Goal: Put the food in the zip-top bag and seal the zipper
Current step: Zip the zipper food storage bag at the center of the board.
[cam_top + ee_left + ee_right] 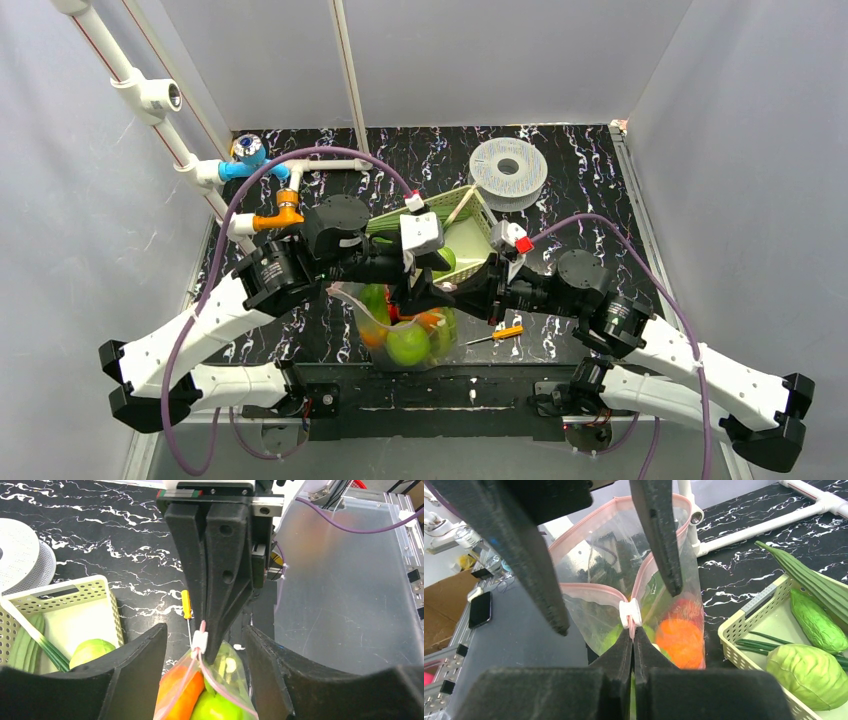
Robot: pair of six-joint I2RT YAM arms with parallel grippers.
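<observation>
The zip-top bag [405, 335], crinkly clear plastic, stands upright at the near edge of the black white-veined desk [590, 190], between the two arms and just in front of the pale-green slatted basket [470, 215]. Inside it lie a round green apple [408, 345] and an orange-red pepper [679, 635], with more green pieces behind them that are hard to tell apart.

The thin pinkish-red zipper [589, 589] runs along the mouth, which gapes open in a wide loop on one side of its small white slider [630, 612]. The right pincer [633, 650] is pressed together on the zipper just beside that slider. The left pincer [205, 629] hangs over the top of the bag with its jaws apart, one finger on each side of the slider, clamped on nothing.

In the basket rest a pale-green cabbage [809, 672], a bumpy green vegetable [816, 622] and a long ribbed green vegetable [804, 575] that leans over the rim. A yellow-handled screwdriver [497, 333] lies on the desk just right of the bag, and a grey round spool [508, 172] sits beyond the basket.
</observation>
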